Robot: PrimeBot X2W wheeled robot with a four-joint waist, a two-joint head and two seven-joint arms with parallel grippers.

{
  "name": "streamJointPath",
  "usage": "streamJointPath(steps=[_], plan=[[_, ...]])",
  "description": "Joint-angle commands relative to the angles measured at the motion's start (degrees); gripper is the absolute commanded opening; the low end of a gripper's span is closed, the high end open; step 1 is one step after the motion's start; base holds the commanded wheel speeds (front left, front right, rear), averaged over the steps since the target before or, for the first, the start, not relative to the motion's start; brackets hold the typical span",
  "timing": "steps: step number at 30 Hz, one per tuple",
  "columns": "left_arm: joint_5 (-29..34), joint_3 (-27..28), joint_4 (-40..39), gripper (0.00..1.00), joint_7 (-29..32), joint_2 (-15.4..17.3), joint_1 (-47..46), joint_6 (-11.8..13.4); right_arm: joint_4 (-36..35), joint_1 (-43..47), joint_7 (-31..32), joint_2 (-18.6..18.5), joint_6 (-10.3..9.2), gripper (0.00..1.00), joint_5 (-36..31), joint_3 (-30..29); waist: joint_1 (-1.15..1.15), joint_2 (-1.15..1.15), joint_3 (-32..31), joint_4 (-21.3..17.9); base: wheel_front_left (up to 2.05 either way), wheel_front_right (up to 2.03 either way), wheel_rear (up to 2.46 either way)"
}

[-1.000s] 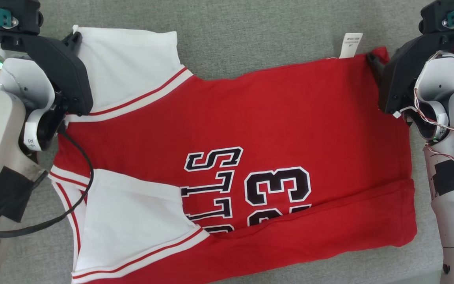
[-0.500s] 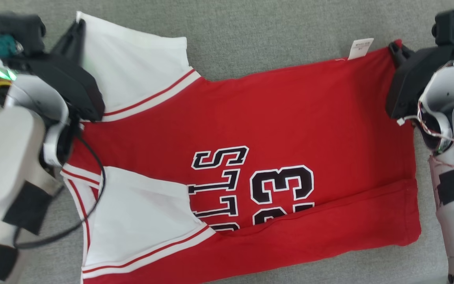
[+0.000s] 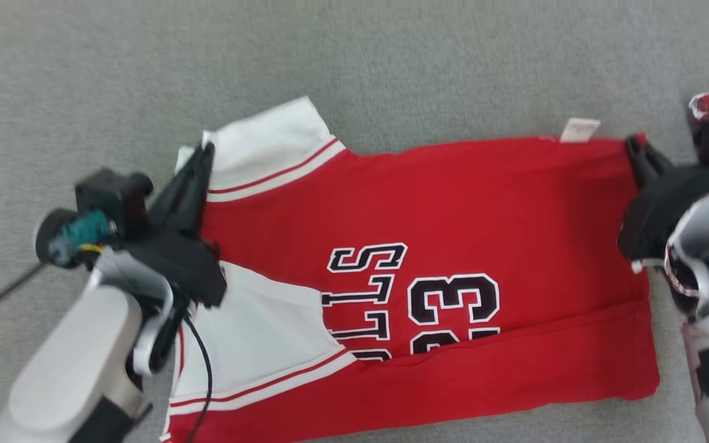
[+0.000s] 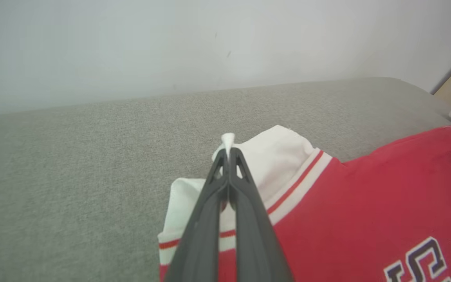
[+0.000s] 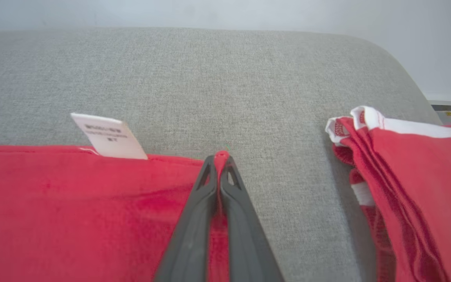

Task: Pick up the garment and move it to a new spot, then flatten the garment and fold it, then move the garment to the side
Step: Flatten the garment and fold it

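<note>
Slippage is the chief risk: in the head view the garment (image 3: pixel 453 203) is seen spread on the grey tabletop (image 3: pixel 391 61), pinched at its two far corners. In the left wrist view the left jaws are clamped together on only a sliver of white sleeve (image 4: pixel 272 152), which could be pulled free if the fold is drawn unevenly. In the right wrist view the right jaws are closed on the red hem corner (image 5: pixel 221 154), and a second red garment (image 5: pixel 405 176) nearby could be snagged.
</note>
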Motion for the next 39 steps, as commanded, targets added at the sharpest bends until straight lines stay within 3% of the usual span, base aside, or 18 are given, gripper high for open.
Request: streamJointPath(steps=[1, 18, 39], plan=[[1.00, -0.37, -1.46, 0.00, -0.94, 0.36, 2.20, 0.35, -0.40, 2.35, -0.95, -0.02, -0.03, 0.00, 0.08, -0.49, 0.00, 0.00, -3.13, 1.85, 0.00, 0.00, 0.00], [-1.36, -4.52, -10.50, 0.00, -4.77, -0.63, 24.04, 5.04, 1.41, 17.13, -3.21, -0.02, -0.03, 0.00, -2.97, -6.20, 0.00, 0.00, -12.66, 4.88, 0.00, 0.00, 0.00], [-4.89, -5.55, -13.14, 0.00, -5.32, -0.89, 34.90, 8.06, 2.48, 23.30, -1.27, 0.05, -0.03, 0.00, -4.22, -7.41, 0.00, 0.00, -16.18, 6.82, 0.00, 0.00, 0.00]])
